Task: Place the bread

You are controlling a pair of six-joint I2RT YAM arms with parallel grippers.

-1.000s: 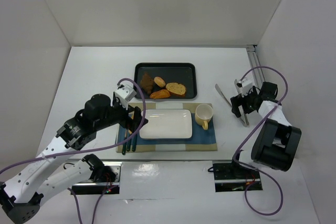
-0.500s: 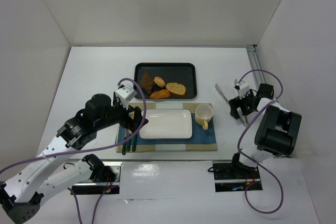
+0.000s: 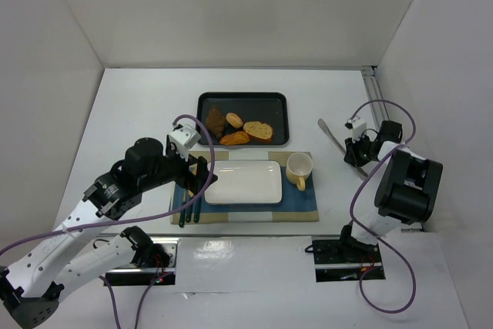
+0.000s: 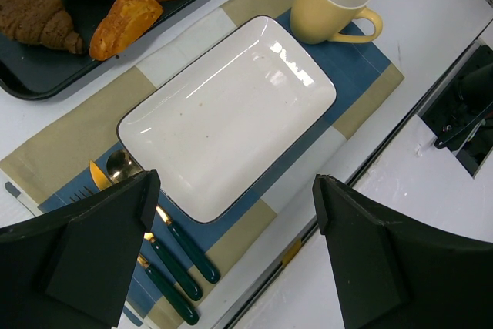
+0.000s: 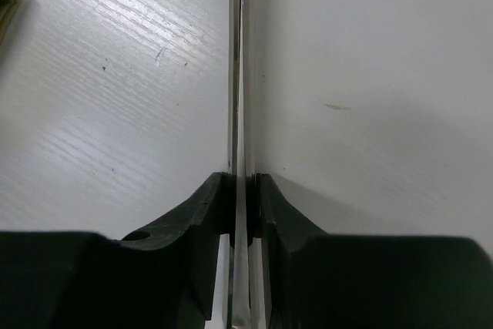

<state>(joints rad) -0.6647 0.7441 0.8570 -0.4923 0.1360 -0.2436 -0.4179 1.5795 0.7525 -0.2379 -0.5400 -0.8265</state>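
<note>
You can come down on the plate point(image 3: 243, 182) freely from above; the mug point(image 3: 299, 167) crowds its right end, cutlery point(image 4: 190, 249) (dark-handled) its left, the tray point(image 3: 266, 107) just behind.

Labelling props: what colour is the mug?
Pale yellow mug, clearest in the left wrist view.

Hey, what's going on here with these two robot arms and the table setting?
The right gripper is shut on metal tongs at the right side of the table, squeezing their blades together; I cannot tell whether they are lifted. The left gripper hangs open above the plate on the placemat, holding nothing. The bread pieces all lie in the tray behind the plate, so none is placed yet.
</note>
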